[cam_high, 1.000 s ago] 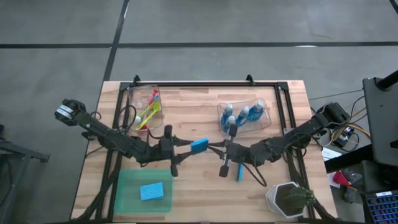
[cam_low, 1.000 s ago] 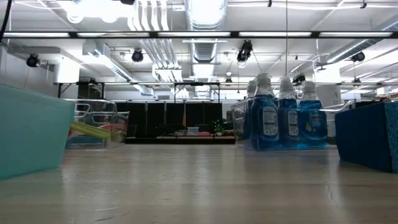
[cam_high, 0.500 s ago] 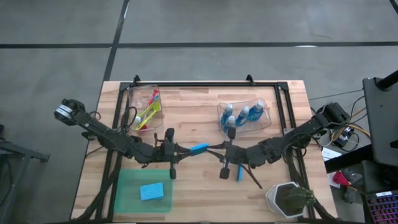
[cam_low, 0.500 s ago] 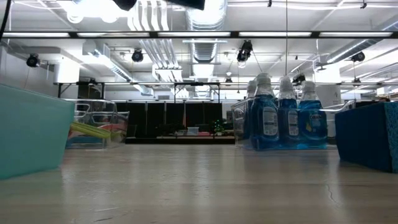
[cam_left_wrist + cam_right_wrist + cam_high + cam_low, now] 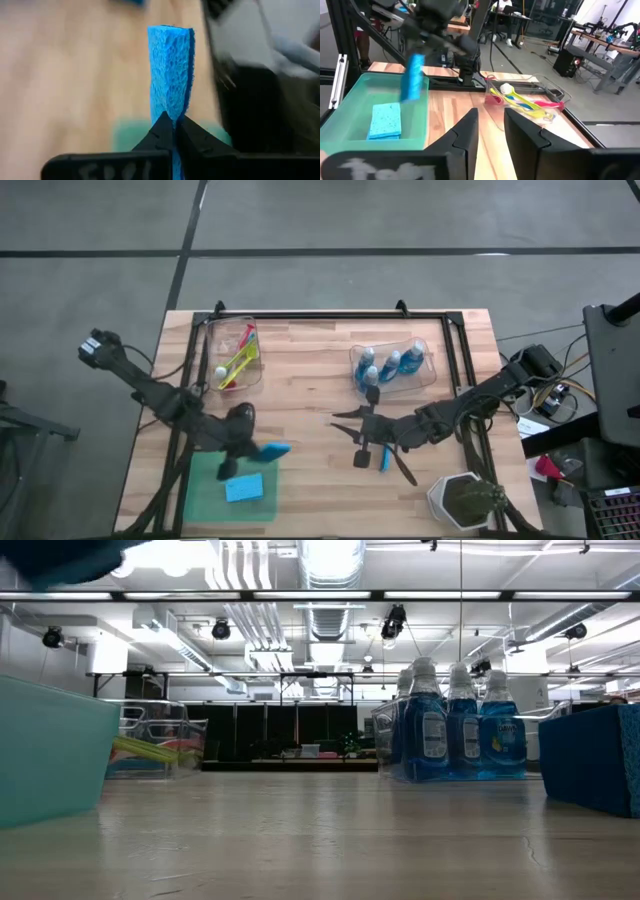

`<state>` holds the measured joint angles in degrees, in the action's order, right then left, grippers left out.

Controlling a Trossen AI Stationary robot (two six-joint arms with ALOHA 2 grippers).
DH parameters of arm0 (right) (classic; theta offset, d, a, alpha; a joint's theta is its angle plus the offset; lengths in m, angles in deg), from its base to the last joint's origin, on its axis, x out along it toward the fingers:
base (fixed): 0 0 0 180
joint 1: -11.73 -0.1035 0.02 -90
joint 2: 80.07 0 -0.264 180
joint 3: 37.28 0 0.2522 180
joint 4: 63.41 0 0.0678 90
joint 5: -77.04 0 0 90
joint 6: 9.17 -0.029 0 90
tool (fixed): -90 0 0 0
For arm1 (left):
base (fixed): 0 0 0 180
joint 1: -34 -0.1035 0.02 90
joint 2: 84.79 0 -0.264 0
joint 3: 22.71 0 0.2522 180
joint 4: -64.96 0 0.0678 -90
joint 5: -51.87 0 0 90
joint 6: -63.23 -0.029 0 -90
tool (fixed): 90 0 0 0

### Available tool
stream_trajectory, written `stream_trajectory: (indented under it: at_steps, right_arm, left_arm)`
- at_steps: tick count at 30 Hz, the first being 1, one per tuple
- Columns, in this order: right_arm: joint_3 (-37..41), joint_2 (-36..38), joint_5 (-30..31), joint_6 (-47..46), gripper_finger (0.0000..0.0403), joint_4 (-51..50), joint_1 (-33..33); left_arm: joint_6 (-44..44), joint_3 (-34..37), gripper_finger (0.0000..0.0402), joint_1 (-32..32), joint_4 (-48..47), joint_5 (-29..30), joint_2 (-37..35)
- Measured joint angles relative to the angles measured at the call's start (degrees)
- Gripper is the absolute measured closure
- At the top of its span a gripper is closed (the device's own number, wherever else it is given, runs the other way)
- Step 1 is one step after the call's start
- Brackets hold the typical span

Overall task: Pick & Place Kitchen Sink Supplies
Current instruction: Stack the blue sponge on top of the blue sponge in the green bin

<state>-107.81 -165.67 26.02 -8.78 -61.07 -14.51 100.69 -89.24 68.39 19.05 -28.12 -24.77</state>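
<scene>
1. The tabletop is carrying a green tray at its near left corner, and two clear bins at the far side.
2. The left gripper is hovering over the tray's far right edge, its fingers pinching shut on a blue sponge, which is standing on edge.
3. The right gripper is waiting above mid-tabletop, its fingers spread apart and gripping nothing.
4. A second sponge is lying flat in the tray.
5. Blue bottles are sitting in the right bin; brushes are lying in the left bin.
</scene>
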Motion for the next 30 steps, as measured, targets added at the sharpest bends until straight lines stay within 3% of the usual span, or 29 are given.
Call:
stream_trajectory:
  at_steps: [7,15,24,30]
  right_arm:
    - [0.0,0.0,0.02,-0.35,0.0334,-0.07,0.0]
    - [0.0,0.0,0.02,-0.44,0.0347,-0.07,0.0]
    - [0.0,0.0,0.04,-0.44,0.0339,-0.02,0.04]
    - [0.0,0.0,0.07,-0.77,0.0345,0.0,0.04]
  left_arm:
    - [10.25,2.27,0.0393,0.76,-6.99,-20.78,0.02]
    - [14.65,8.74,0.0392,0.72,-2.18,-33.78,3.36]
    - [18.23,15.2,0.0392,0.59,14.22,-40.68,8.53]
    - [16.81,15.38,0.0392,-0.22,15.85,-40.82,11.48]
